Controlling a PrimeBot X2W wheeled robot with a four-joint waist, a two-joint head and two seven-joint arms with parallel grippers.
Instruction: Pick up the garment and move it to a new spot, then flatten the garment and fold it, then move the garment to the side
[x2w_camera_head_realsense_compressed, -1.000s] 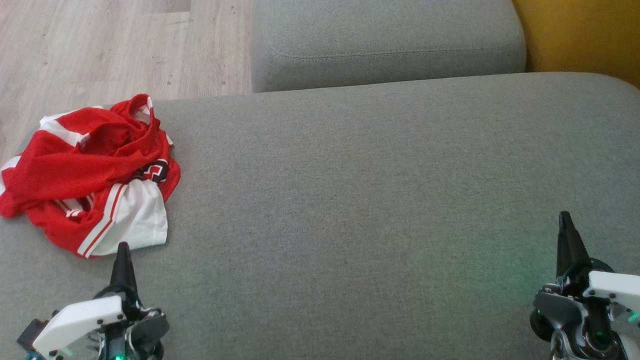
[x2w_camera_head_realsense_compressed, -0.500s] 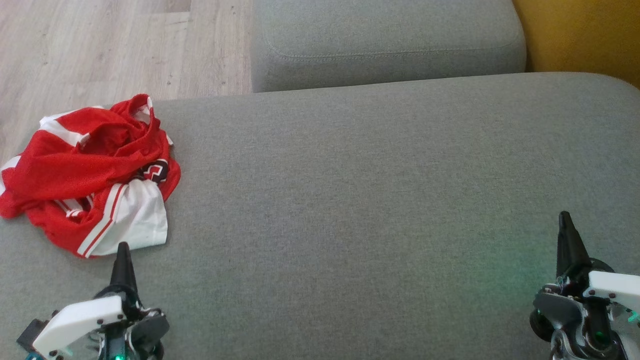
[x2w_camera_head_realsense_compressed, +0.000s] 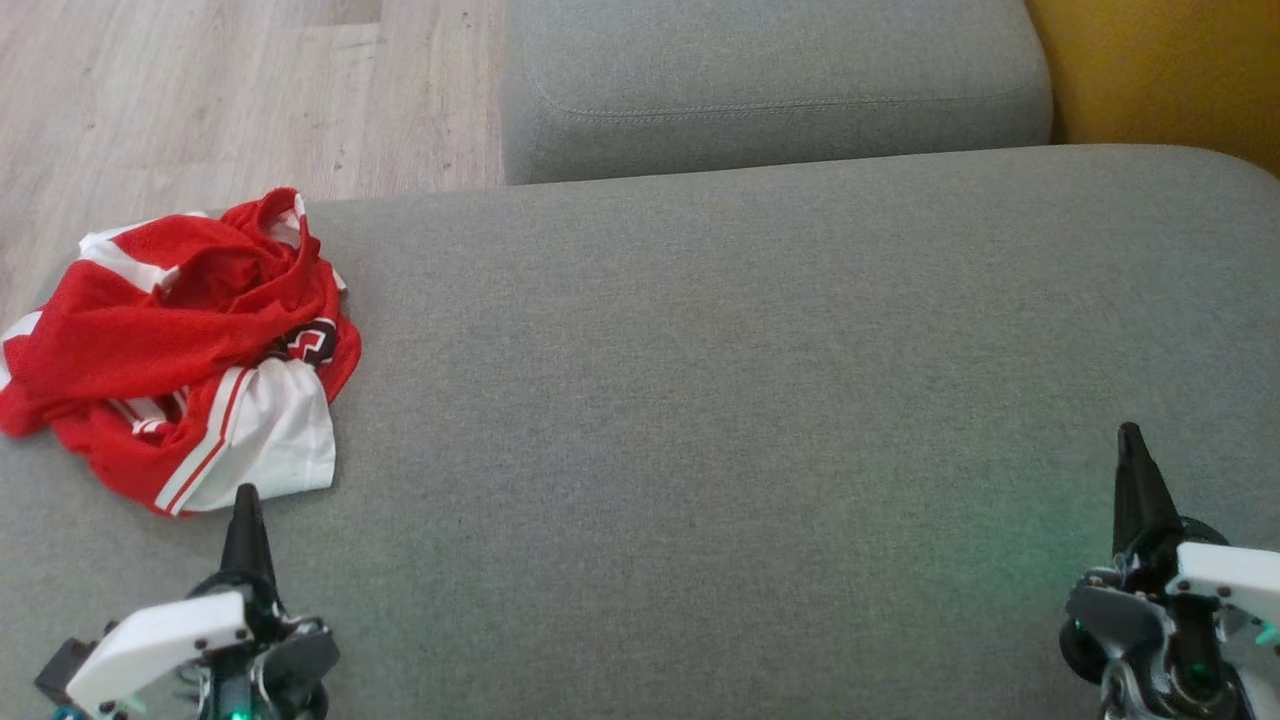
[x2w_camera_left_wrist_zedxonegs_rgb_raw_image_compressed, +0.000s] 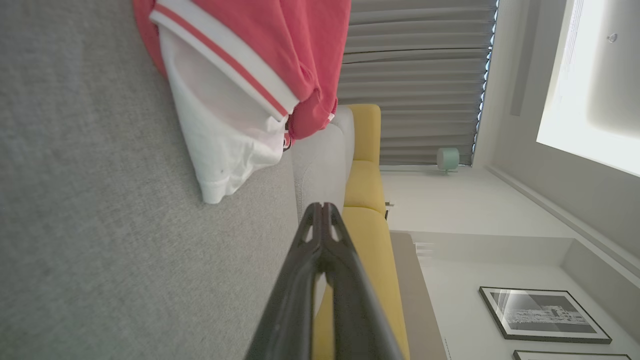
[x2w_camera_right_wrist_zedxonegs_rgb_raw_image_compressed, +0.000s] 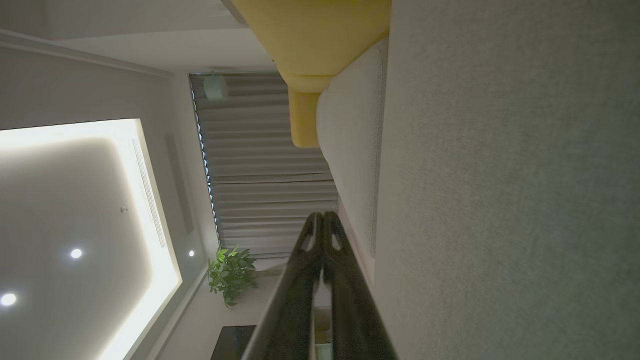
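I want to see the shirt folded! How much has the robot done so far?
Nothing looks done yet: the shirt lies crumpled at the left end of the cushion. Nothing is in hand: the left gripper is shut and empty near its white part, and the right gripper is shut far off. Picking up, moving, flattening, folding and setting aside are all left.

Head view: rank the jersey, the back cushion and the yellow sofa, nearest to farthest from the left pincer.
1. Jersey: crumpled at the left, its white part just ahead of the left pincer.
2. Back cushion: farther off, at the top middle.
3. Yellow sofa: farthest, in the top right corner.
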